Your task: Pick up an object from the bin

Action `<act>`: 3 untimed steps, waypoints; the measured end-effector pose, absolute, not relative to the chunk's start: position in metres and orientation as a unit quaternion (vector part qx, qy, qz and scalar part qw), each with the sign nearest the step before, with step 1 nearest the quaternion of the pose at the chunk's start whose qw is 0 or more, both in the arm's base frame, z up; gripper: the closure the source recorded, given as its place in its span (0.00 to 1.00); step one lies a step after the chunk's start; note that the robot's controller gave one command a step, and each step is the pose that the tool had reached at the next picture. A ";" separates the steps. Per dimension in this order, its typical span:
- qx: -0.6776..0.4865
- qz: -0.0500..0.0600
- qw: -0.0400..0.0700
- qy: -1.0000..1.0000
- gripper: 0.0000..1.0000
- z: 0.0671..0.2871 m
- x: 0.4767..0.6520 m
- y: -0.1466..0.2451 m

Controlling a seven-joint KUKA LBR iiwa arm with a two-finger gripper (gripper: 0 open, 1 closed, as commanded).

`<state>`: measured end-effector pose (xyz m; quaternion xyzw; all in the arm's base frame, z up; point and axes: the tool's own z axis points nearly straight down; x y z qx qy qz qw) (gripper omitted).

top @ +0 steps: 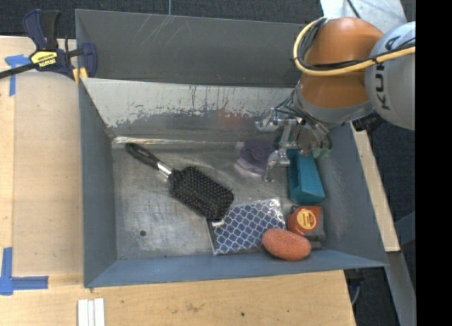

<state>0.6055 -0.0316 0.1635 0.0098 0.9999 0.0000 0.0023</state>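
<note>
If going for the pale purple lump (253,157) at about two o'clock on the bin (95,176) floor, expect something light and soft, more likely to crumple under pressure than to slip. Lies just left of the gripper (281,149), touching or nearly touching it; cannot tell which. Cannot tell either whether open or closed on anything. Best taken across its bulging middle, with a gentle squeeze.

Alternatively, consider the teal block (306,178) at three o'clock, just right of the gripper. Looks stiff and smooth-sided, probably heavier and more slippery; better pinched across its narrow width. Lies lengthwise by the right slope, leaving little room on that side.

Below it, at four to five o'clock, note a boxy red-and-dark object with a round label and a rusty oval pad (286,244), close together, with a blue patterned cloth (244,227) beside them. Near centre, a black hairbrush (191,185), handle toward ten o'clock, well apart from the gripper.

Offers a scuffed bare-metal floor, flat in the middle, with inward-sloping walls; plenty of free floor at eight o'clock, tight quarters at the right.
</note>
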 end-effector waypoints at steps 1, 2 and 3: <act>0.010 0.000 0.002 1.000 0.00 0.163 0.606 -0.032; -0.010 0.000 0.001 1.000 0.00 0.172 0.603 -0.032; 0.013 0.003 0.013 1.000 1.00 0.086 0.624 -0.039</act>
